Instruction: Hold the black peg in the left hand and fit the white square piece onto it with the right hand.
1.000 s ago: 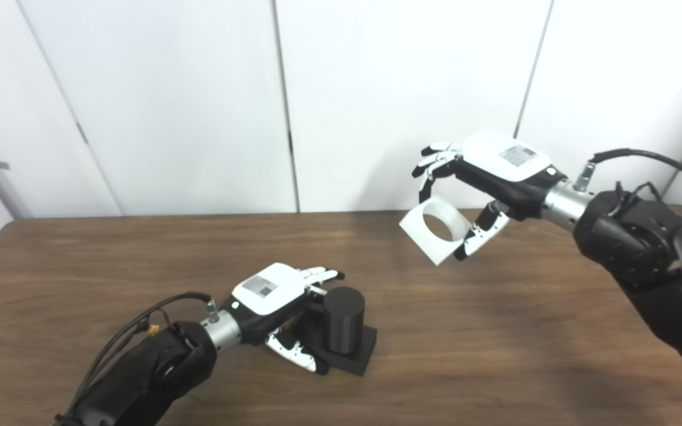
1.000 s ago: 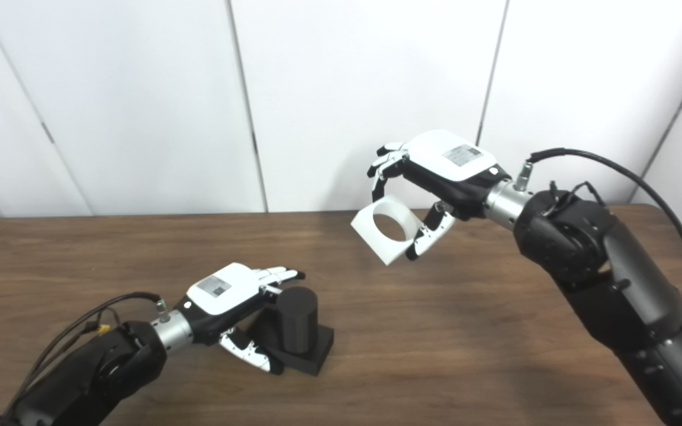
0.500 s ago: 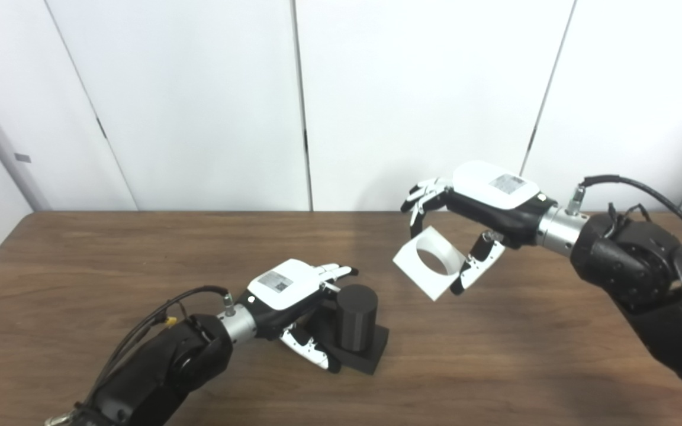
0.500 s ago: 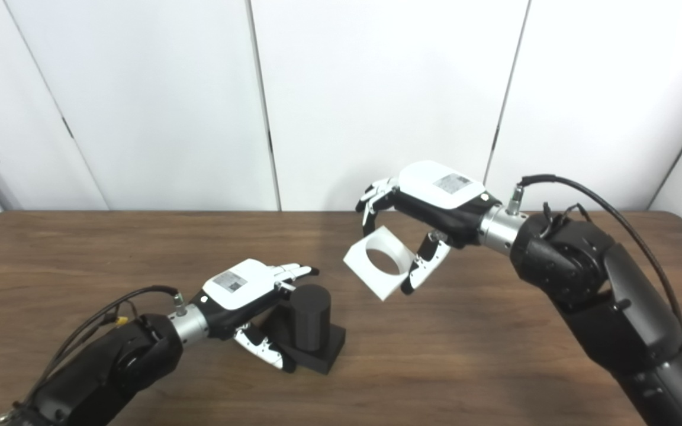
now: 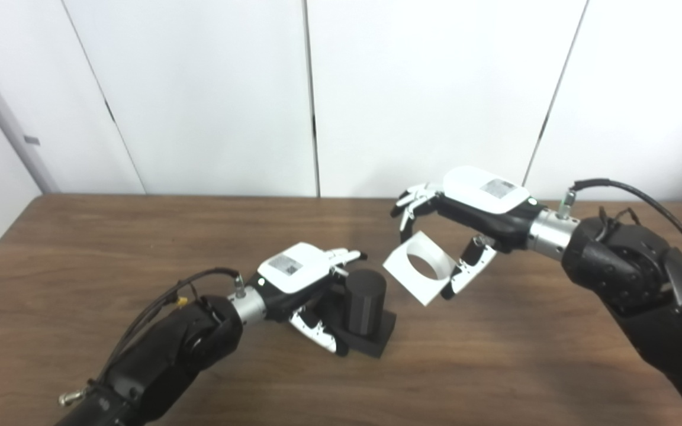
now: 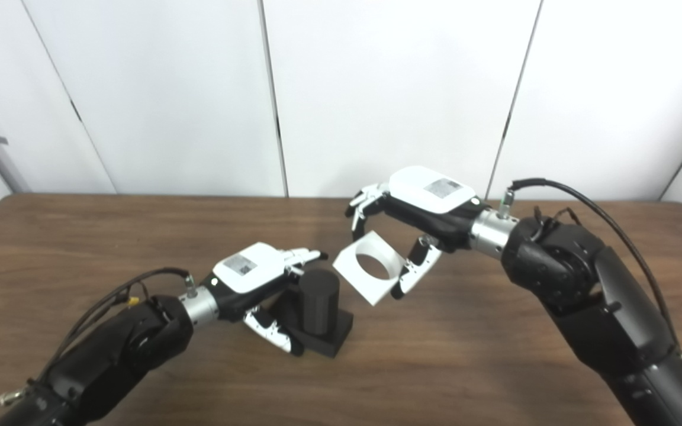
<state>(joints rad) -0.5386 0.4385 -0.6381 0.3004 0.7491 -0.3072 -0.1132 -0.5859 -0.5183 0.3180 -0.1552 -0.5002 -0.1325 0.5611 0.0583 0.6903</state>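
The black peg point(image 5: 364, 299), an upright cylinder on a square black base, stands on the brown table point(image 5: 80, 248). My left hand point(image 5: 302, 281) wraps around the peg's base from the left, thumb low in front and fingers point(image 5: 347, 256) reaching over behind the cylinder. My right hand point(image 5: 471, 201) holds the white square piece point(image 5: 418, 275), which has a round hole, in the air just right of and slightly above the peg's top. The piece is tilted, its hole facing up and toward me, and a small gap separates it from the peg.
White wall panels point(image 5: 424, 89) rise behind the table's far edge. A black cable point(image 5: 643, 192) arches over my right forearm, and another cable point(image 5: 157, 302) loops beside my left forearm. Bare wood lies on both sides of the peg.
My right hand has carried the white square piece down and leftward, closer to the peg. The camera has shifted too. My left hand has kept its hold on the peg's base.
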